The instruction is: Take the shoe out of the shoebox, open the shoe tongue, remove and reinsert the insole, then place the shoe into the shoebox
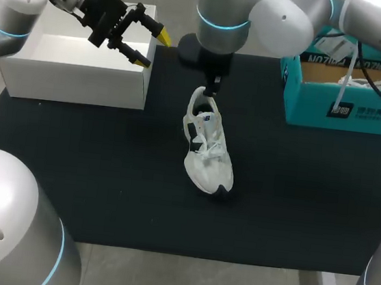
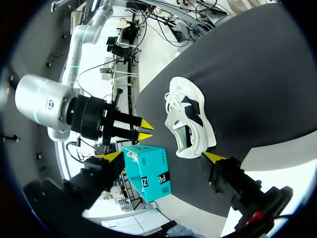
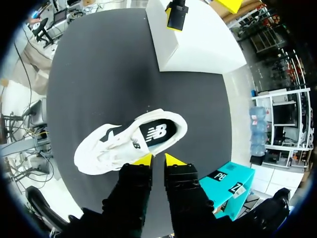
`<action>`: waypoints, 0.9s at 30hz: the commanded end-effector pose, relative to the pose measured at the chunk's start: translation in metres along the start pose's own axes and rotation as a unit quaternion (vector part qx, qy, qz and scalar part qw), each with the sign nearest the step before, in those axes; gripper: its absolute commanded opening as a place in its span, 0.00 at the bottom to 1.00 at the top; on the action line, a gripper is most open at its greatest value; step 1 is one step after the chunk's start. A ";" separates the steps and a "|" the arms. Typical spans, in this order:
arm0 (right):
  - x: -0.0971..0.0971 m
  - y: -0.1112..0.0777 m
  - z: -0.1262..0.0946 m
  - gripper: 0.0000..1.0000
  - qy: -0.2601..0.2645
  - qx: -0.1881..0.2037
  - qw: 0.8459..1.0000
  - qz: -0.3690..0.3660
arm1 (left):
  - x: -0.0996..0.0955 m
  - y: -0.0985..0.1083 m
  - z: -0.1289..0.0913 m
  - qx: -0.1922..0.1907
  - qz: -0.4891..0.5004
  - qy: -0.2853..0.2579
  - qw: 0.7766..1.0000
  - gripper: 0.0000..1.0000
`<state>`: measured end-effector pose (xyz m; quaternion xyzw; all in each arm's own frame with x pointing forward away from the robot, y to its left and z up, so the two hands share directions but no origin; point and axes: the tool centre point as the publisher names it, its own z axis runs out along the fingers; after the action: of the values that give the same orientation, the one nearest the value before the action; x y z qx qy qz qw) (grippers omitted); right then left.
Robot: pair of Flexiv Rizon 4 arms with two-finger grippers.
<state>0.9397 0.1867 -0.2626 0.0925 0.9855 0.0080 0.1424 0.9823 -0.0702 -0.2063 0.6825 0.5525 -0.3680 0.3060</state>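
The shoe (image 1: pixel 207 144) lies loose at frame centre, outside the shoebox (image 1: pixel 346 108) at upper right. The right gripper (image 3: pixel 158 159), narrow and empty just above its heel, might shove it askew if lowered so. The left gripper (image 1: pixel 153 49), wide and empty at upper left, steadies nothing.

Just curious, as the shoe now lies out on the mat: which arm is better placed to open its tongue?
Probably the right. Its gripper hangs just at the heel of the shoe, while the left gripper is off to the side, over the white box.

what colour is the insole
Insole is black with white print, clearest in the right wrist view.
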 end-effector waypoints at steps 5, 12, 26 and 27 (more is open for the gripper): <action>-0.021 0.010 0.018 0.42 0.005 -0.006 1.000 -0.017 | 0.000 -0.001 0.000 -0.002 0.001 0.002 1.000 1.00; -0.038 0.011 0.031 0.45 0.016 -0.025 0.999 -0.029 | 0.000 -0.001 0.000 -0.002 0.001 0.002 1.000 1.00; -0.047 0.019 0.066 0.52 0.041 -0.030 0.998 -0.046 | 0.000 -0.001 0.000 -0.002 0.001 0.002 1.000 1.00; -0.047 0.019 0.068 0.54 0.044 -0.030 0.997 -0.048 | 0.000 -0.001 0.000 -0.002 0.001 0.002 1.000 1.00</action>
<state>0.9994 0.1934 -0.3071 0.0426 0.9926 0.0336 0.1086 0.9823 -0.0702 -0.2063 0.6825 0.5525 -0.3680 0.3060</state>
